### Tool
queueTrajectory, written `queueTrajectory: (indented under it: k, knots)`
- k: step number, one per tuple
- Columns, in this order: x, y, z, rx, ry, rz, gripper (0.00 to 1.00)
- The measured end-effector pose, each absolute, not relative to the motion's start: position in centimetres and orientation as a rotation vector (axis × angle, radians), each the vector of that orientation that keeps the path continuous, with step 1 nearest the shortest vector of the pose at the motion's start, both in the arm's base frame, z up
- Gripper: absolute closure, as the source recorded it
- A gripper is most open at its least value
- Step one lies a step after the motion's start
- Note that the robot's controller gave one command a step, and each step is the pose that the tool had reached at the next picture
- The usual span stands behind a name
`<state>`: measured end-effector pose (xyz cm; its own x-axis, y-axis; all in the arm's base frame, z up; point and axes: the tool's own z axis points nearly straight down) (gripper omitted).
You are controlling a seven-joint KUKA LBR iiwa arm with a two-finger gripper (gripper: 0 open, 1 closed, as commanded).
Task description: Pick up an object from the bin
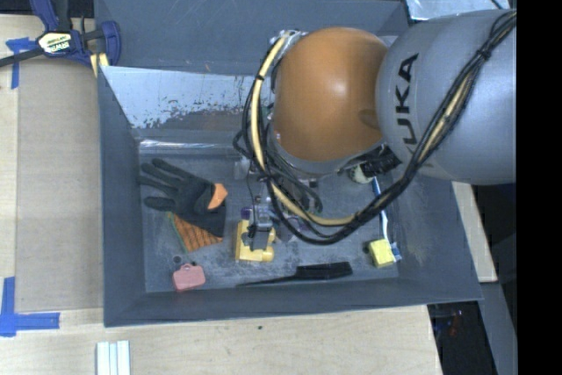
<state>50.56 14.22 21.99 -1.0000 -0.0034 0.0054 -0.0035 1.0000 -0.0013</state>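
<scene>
Overhead light; highlight on orange cover (327,88); pale sheen on bin (176,97) back wall.

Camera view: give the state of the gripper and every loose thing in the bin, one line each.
gripper: low over the yellow blocky piece.
yellow blocky piece: lying directly beneath the gripper.
black glove with orange patch: lying flat, left.
orange ridged wedge: flat, against the glove.
small pink block: alone, front left.
slim black stick: lying flat, front.
small yellow cube: alone, right.
</scene>
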Motion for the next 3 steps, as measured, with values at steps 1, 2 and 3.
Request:
queueTrajectory:
  k: [1, 2, 3]
  knots:
    - [50.7, 14.1, 22.5, -0.001, -3.144, -0.002, 0.0]
    - [56.4, 17.2, 15.5, -0.15, -3.147, -0.005, 0.0]
    - [59.6, 19.6, 15.6, -0.184, -3.155, -0.01, 0.0]
